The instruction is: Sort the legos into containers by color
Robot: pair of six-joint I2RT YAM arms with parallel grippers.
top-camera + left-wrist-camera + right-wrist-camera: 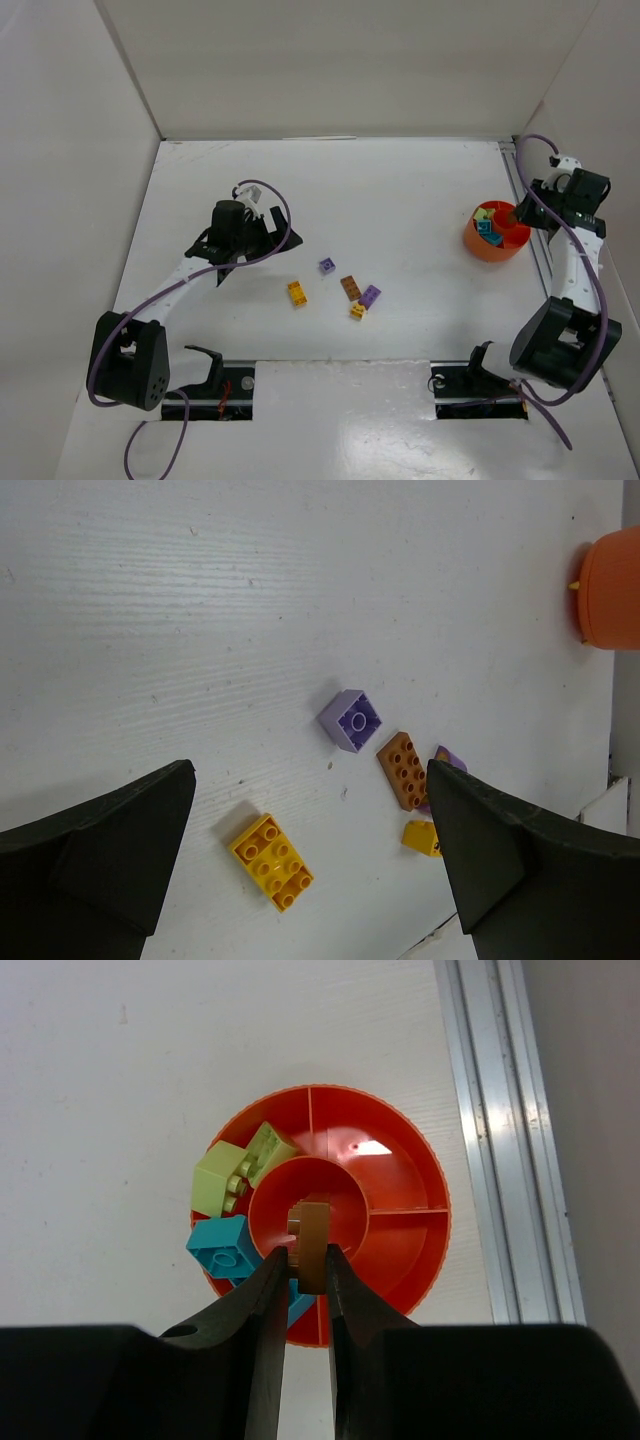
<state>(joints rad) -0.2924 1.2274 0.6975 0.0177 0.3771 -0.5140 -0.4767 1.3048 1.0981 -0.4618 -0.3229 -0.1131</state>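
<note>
While hanging over the left half of the white table [400, 180], spread wide and gripping nothing: the left gripper [308, 780], its dark fingers [110, 850] framing the loose legos in the wrist view.

Nearest to it, flat on the table with studs up: a yellow-orange brick [272, 862]. Further right, set apart from the others: a small purple brick [351, 720]. Then a tight cluster:
- a brown brick [403, 770]
- a second purple brick [447, 760] just beside it, partly hidden behind a finger
- a small yellow brick [420, 837] close by

Well apart to the right, near the metal rail [525, 230] at the table's edge: the orange bowl [485, 248]. In its left-hand compartments, two pale green bricks [222, 1182] touching each other and, next round the ring, a teal brick [225, 1245]. More teal just under the fingers; one brick or two, impossible to tell.

Over the bowl's central hub [345, 1185], pinched narrow on a brown lego [312, 1230]: the right gripper [305, 1260]. Contact between that lego and the hub floor: impossible to tell.
</note>
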